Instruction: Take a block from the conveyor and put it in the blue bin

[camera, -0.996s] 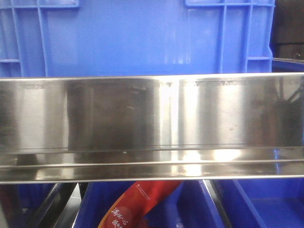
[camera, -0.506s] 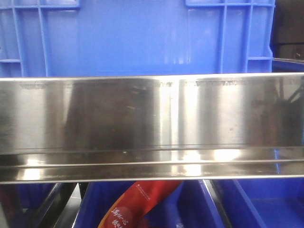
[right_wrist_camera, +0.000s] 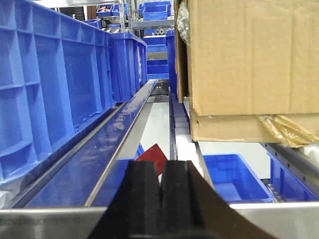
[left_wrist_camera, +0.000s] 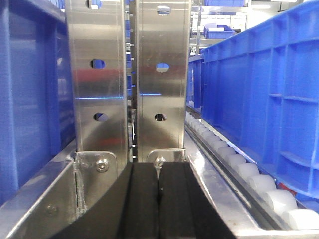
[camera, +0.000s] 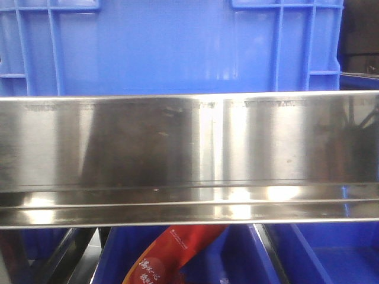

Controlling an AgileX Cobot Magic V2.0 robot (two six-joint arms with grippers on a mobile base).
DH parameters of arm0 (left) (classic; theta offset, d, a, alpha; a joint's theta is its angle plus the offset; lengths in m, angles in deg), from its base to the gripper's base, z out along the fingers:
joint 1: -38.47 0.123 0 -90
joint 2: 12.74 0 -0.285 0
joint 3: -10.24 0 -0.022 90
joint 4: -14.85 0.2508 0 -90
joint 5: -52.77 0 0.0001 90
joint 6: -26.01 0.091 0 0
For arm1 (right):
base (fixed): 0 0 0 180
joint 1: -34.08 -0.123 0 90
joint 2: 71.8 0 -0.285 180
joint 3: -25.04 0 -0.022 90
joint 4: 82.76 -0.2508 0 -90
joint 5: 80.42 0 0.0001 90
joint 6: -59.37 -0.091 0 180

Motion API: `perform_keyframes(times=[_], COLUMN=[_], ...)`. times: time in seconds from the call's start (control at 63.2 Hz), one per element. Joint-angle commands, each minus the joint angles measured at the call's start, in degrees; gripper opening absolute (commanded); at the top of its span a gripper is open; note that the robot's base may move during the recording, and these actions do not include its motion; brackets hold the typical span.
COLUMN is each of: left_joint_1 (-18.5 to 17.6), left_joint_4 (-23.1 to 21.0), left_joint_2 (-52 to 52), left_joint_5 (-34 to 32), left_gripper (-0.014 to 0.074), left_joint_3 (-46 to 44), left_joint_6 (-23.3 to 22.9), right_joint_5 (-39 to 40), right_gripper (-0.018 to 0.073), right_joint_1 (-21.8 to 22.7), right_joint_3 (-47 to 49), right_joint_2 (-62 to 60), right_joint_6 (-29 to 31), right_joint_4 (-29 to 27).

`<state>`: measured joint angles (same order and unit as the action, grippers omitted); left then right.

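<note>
Both arms idle; no block or conveyor belt in view.

Left gripper point(left_wrist_camera: 158, 199) and right gripper point(right_wrist_camera: 162, 199) are clenched, empty, apparently parked behind the steel rail point(camera: 189, 148) near the blue bin point(camera: 177, 47).

The front view shows one blue crate point(camera: 177, 47) behind one steel rail point(camera: 189, 154), two blue bins point(camera: 331, 254) below it, and one red packet point(camera: 172, 254) under the rail. The left wrist view shows two perforated steel uprights point(left_wrist_camera: 97, 74) and one row of white rollers point(left_wrist_camera: 249, 174). The right wrist view shows two stacked cardboard boxes point(right_wrist_camera: 249, 55).
</note>
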<state>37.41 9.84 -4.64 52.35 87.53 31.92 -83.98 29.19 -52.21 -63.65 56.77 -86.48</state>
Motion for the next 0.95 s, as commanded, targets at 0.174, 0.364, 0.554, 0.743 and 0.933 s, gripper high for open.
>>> perform_keyframes(times=[0.174,0.364,0.554,0.743,0.933], left_joint_1=[0.16,0.16,0.16,0.16,0.16], left_joint_4=[-0.47,-0.47,-0.47,-0.47,-0.47], left_joint_2=[-0.32,-0.32,-0.32,-0.32,-0.32], left_joint_5=[-0.48,-0.48,-0.48,-0.48,-0.48], left_gripper=[-0.0111,-0.0111,-0.0111,-0.0111,-0.0111], left_joint_3=[-0.07,-0.07,-0.07,-0.07,-0.07], left_joint_6=[-0.2,-0.2,-0.2,-0.2,-0.2], right_joint_5=[0.98,0.98,0.98,0.98,0.98], right_gripper=[-0.0162,-0.0162,-0.0162,-0.0162,-0.0162], right_joint_1=[0.31,0.31,0.31,0.31,0.31], right_joint_3=[0.03,0.03,0.03,0.03,0.03], right_joint_2=[-0.37,-0.37,-0.37,-0.37,-0.37], right_joint_6=[-0.18,-0.18,-0.18,-0.18,-0.18], right_joint_4=[0.39,0.39,0.39,0.39,0.39])
